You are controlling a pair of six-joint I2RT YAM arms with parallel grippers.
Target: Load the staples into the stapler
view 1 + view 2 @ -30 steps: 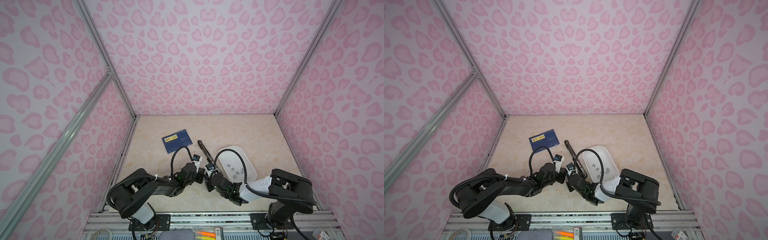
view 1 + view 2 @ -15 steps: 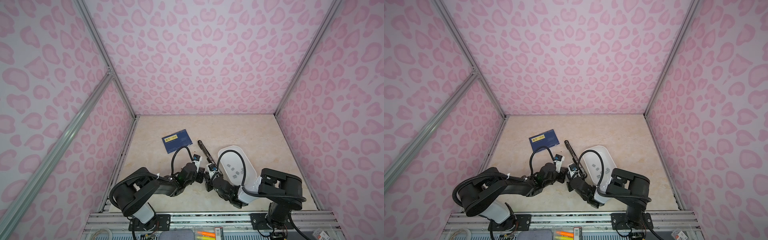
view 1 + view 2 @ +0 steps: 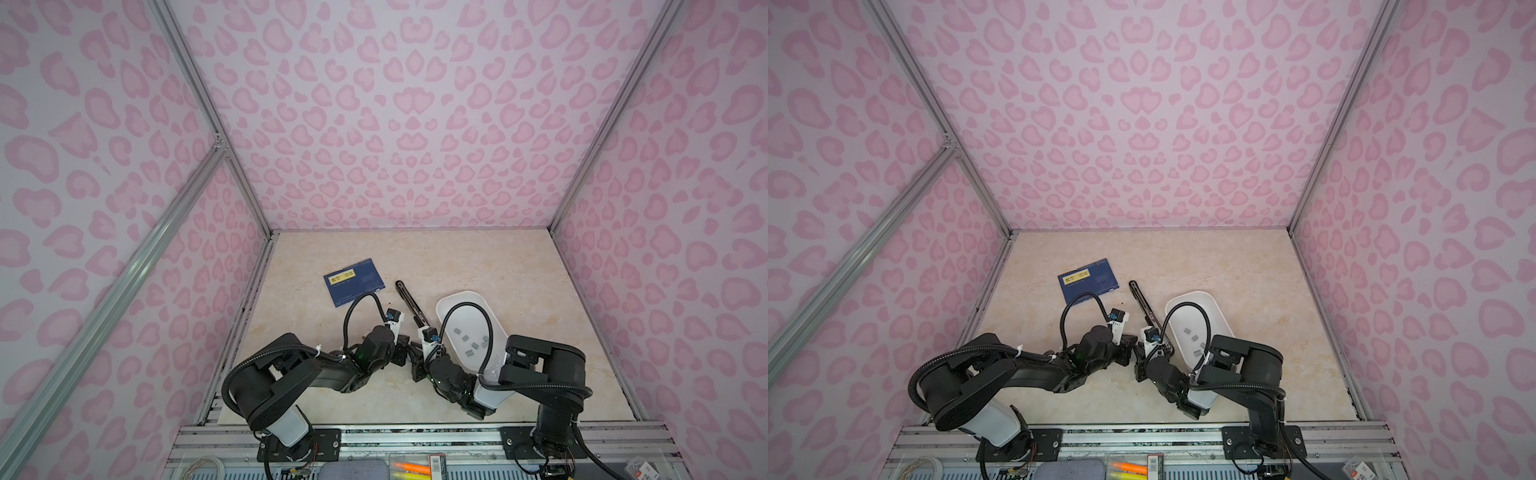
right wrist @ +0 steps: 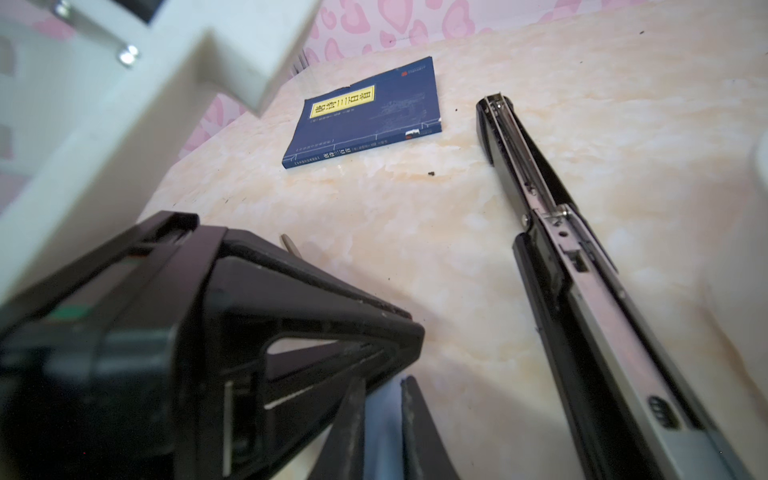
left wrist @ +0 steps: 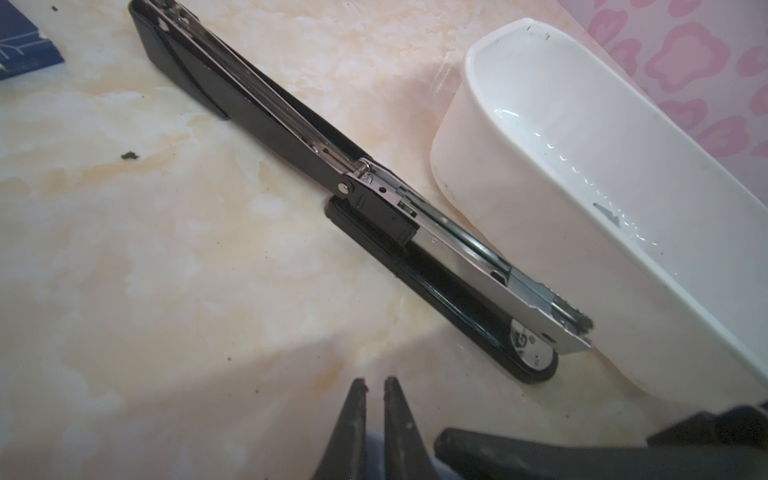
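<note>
Grey staples (image 3: 475,344) sit in the white tray (image 3: 461,293), lower right of centre; the stapler (image 5: 374,195) lies flipped open just left of it. Left gripper (image 5: 375,384) and right gripper (image 4: 383,381) hover pinched closed, a thin grey-blue strip, likely staples, visible between the right one's tips. Danger: crowded so close, they could bump the stapler askew.

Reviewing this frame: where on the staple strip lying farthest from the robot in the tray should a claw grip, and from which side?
Pinch the staple strip across its narrow width, coming straight down from above. It lies flat on the floor of the white tray, whose raised walls would probably block a sideways approach.
</note>
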